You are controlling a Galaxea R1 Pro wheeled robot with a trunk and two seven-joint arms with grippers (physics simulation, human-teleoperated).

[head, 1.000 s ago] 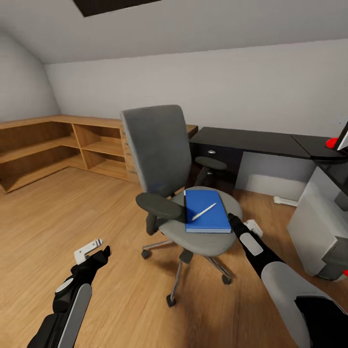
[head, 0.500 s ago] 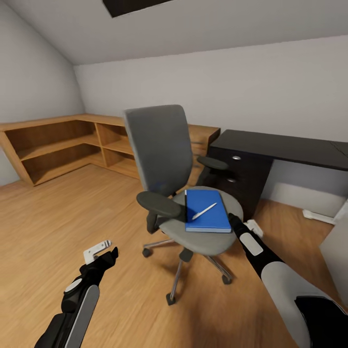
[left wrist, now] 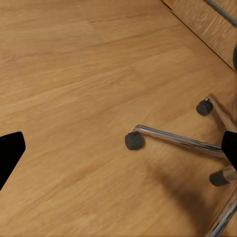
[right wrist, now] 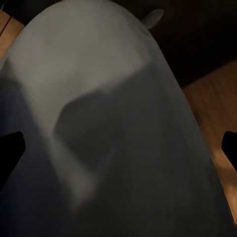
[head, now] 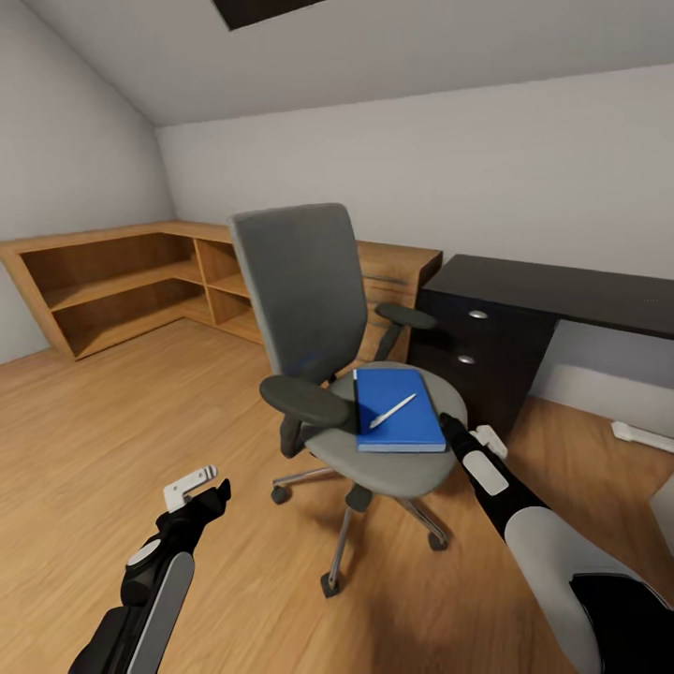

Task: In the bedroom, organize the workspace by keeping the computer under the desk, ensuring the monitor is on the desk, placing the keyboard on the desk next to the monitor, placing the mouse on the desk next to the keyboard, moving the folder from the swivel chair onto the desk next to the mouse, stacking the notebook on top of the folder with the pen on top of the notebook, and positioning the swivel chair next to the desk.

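The swivel chair [head: 346, 374] stands on the wooden floor [head: 112, 421] in the middle of the head view, with its grey back to the left-rear and its seat toward the robot. The folder [head: 401, 421] lies flat on the seat, bright blue and rectangular, with its long axis running from the robot toward the chair back. The pen [head: 393, 410], a thin silvery stick, lies on the folder and points diagonally, its far end toward the right. A thin dark strip along the left edge of the folder may be the notebook, but I cannot tell this.

The bench [head: 562, 290] with glossy black top is behind the chair at the right and is cut off by the picture edge. Its dark drawer unit [head: 473, 360] has two round knobs. Oak shelves [head: 131, 281] run along the left wall.

The right gripper [head: 468, 438] is just beside the front right edge of the seat; its jaws are spread wide open. In the right wrist view the grey seat [right wrist: 113, 128] is very close and blurred. The left gripper [head: 201, 487] is low over the floor, well apart from the chair, with the jaws spread open. The left wrist view shows the chrome legs [left wrist: 173, 138] and black casters [left wrist: 134, 140].
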